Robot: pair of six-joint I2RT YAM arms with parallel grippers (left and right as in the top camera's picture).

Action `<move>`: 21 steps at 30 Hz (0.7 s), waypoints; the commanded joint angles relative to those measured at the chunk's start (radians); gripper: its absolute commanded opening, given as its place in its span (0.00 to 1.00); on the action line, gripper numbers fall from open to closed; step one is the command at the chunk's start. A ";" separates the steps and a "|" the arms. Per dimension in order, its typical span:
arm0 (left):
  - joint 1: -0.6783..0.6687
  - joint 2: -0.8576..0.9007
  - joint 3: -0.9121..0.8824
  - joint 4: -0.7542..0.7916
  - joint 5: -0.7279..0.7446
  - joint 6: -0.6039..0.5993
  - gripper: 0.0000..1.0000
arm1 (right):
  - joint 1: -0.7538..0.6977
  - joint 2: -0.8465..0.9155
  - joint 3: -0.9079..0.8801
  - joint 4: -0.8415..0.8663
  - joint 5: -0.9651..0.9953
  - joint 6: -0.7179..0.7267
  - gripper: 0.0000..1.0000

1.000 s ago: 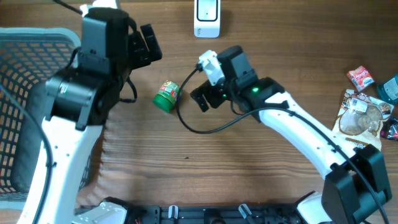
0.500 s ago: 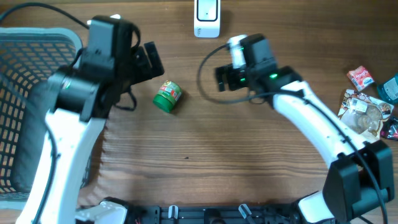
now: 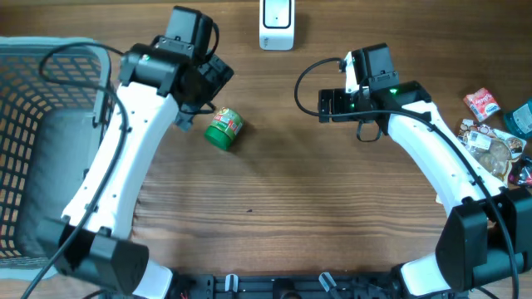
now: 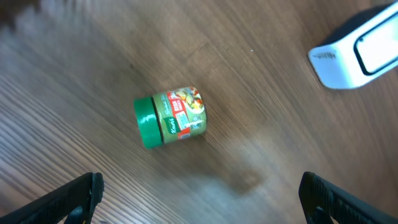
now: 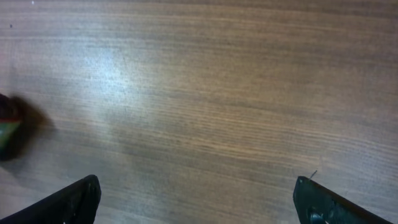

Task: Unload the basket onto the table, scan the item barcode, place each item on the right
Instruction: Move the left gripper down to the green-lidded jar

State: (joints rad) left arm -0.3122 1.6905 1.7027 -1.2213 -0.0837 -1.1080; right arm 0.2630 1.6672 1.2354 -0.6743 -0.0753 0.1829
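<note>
We find the jar (image 3: 224, 128) lying on its side on the desk (image 3: 274, 208), at about 10 o'clock from the desk's middle in the overhead view. Its green lid points toward 7 o'clock. Nothing touches it.

The left gripper (image 3: 218, 76) hangs near the jar, at its 11 o'clock, with its jaws spread wide and holding nothing. From the left wrist the jar (image 4: 169, 116) sits toward 12 o'clock of the gripper (image 4: 200, 200), lid toward 9 o'clock and label facing up (red and yellow print, too small for us to read). Only the two dark fingertips (image 4: 79, 198) show, at the lower corners.

The scanner (image 3: 277, 22) stands at the desk's 12 o'clock edge, well apart from the jar; the left wrist catches its white corner (image 4: 360, 53) at 2 o'clock.

The right gripper (image 3: 324, 105) is at 3 o'clock of the jar and apart from it, its jaws also wide and empty. Its wrist view (image 5: 198, 200) shows bare wood and a dark smudge (image 5: 7, 127) at 9 o'clock that we cannot identify.

A basket (image 3: 33, 149) fills the 9 o'clock side, and packets (image 3: 490, 141) lie at 3 o'clock.
</note>
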 commanded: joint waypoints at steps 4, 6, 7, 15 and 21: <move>-0.008 0.107 -0.004 -0.016 0.002 0.073 1.00 | 0.003 -0.003 0.021 -0.054 -0.014 0.000 1.00; -0.006 0.134 -0.018 -0.040 0.031 0.051 1.00 | 0.001 -0.003 0.021 -0.061 -0.014 0.003 1.00; -0.002 0.144 -0.032 -0.035 0.057 0.045 1.00 | -0.003 -0.003 0.021 -0.064 -0.014 0.003 1.00; 0.013 0.157 -0.220 0.147 0.146 0.046 1.00 | -0.016 -0.003 0.021 -0.075 -0.015 0.003 1.00; 0.053 0.158 -0.382 0.291 0.211 0.045 1.00 | -0.016 -0.003 0.021 -0.076 -0.015 0.003 1.00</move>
State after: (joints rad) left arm -0.2928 1.8355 1.4078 -0.9794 0.0689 -1.0744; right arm 0.2497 1.6672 1.2354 -0.7479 -0.0780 0.1825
